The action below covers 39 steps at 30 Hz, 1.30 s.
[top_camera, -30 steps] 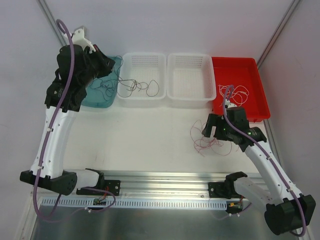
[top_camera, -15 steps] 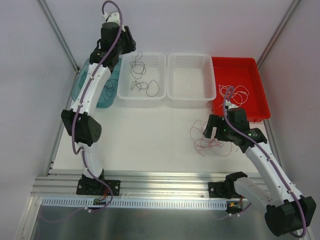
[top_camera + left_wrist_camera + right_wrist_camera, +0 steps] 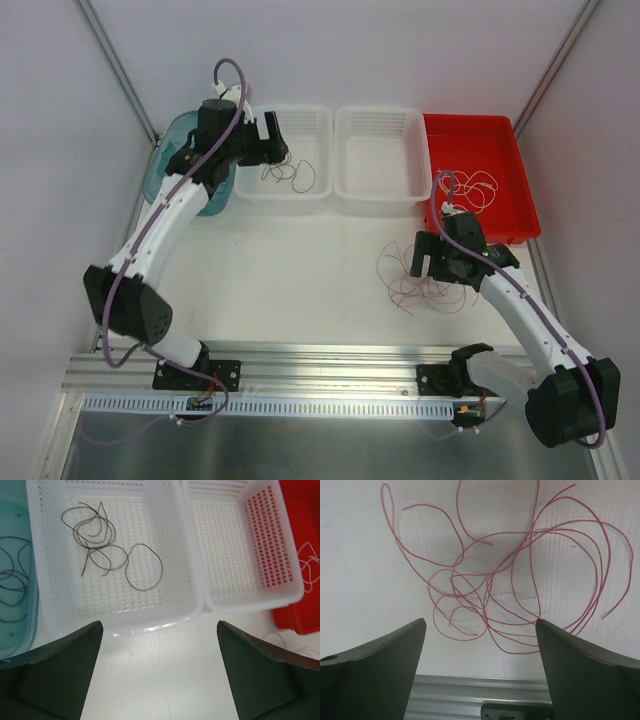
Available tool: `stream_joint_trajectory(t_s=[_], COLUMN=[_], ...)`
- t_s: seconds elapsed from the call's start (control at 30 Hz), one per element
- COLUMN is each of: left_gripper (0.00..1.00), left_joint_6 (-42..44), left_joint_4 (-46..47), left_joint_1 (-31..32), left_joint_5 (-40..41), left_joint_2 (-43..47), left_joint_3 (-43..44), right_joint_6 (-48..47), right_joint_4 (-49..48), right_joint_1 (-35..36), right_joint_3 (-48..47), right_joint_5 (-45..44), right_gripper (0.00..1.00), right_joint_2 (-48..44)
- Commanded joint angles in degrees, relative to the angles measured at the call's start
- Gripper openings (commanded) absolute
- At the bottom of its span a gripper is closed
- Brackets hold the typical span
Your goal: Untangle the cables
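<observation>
Thin brown cables (image 3: 107, 555) lie loose in the left white basket (image 3: 255, 190). My left gripper (image 3: 160, 630) hovers open and empty over that basket's left-middle part, seen from above (image 3: 277, 140). Red-pink cables (image 3: 510, 590) sprawl in a loose tangle on the white table (image 3: 415, 285). My right gripper (image 3: 480, 622) stands open above their far side, holding nothing; from above (image 3: 418, 258) its fingers sit over the middle of that side. Black cables (image 3: 12, 572) rest in the teal bin (image 3: 15, 510). White cables (image 3: 478, 185) lie in the red tray (image 3: 500, 140).
A second white basket (image 3: 383, 195) stands between the left basket and the red tray, with nothing in it. An aluminium rail (image 3: 330, 360) runs along the table's near edge, on the near side of the pink tangle (image 3: 470, 690). Grey walls close in both sides.
My left arm swung from the teal bin to the left white basket and its jaws opened; the brown strand it carried now lies in the basket. The right arm shifted only slightly.
</observation>
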<state>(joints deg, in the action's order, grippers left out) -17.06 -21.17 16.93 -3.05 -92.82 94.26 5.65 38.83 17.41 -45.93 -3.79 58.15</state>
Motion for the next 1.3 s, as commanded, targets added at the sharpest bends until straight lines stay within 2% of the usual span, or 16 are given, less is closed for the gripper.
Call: stream_joint_trajectory(t_s=[0.0,0.03,0.23,0.33,0.43,0.47,0.6,0.73,0.87,0.97,1.13,1.27], left_gripper=[0.99,0.99,0.99,0.99,0.99,0.99,0.99,0.99,0.99,0.99,0.98,0.97], left_joint_6=[-0.08,-0.17,-6.13,-10.35,-13.86,-14.57,-16.95,-18.88,-19.5,-19.59,-19.85,-20.73], left_joint_4=[1.48,1.57,1.48,1.31,1.22,1.04,0.6,0.43,0.52,0.69,1.74,2.97], left_joint_1=[4.33,5.47,12.69,14.01,14.01,14.1,14.1,14.1,14.62,15.5,20.24,25.69], left_joint_5=[-2.49,-2.23,-2.31,-3.19,-2.93,-3.1,-3.28,-3.81,-4.24,-3.98,-2.32,0.41], left_joint_2=[12.02,16.13,30.66,37.51,44.11,45.52,50.97,52.12,49.76,46.07,38.42,32.18], left_joint_3=[-10.2,-15.98,-36.32,-44.41,-51.09,-52.23,-56.72,-57.96,-57.87,-56.73,-53.22,-50.14], right_joint_6=[1.29,1.73,4.01,7.87,11.66,12.27,12.9,10.97,8.51,7.45,5.78,1.57], right_joint_4=[-0.59,-2.16,-11.03,-14.99,-17.29,-17.56,-17.04,-13.08,-7.73,-4.64,-5.69,-9.29], right_joint_1=[0.26,0.26,2.89,8.15,16.93,21.39,30.39,32.86,32.69,31.82,26.55,23.2], right_joint_3=[-0.13,0.31,4.18,3.58,0.77,-2.03,-10.65,-16.2,-16.74,-15.07,-8.83,-6.63], right_joint_5=[-1.84,-1.4,5.35,7.48,8.62,8.89,8.19,6.17,-4.7,-9.46,-7.64,-3.08], right_gripper=[0.96,0.96,0.96,0.96,0.96,0.96,0.96,0.95,0.96,0.96,0.92,0.84], right_joint_2=[3.45,4.33,13.12,18.04,23.14,24.28,29.12,29.39,23.44,19.91,13.49,11.81])
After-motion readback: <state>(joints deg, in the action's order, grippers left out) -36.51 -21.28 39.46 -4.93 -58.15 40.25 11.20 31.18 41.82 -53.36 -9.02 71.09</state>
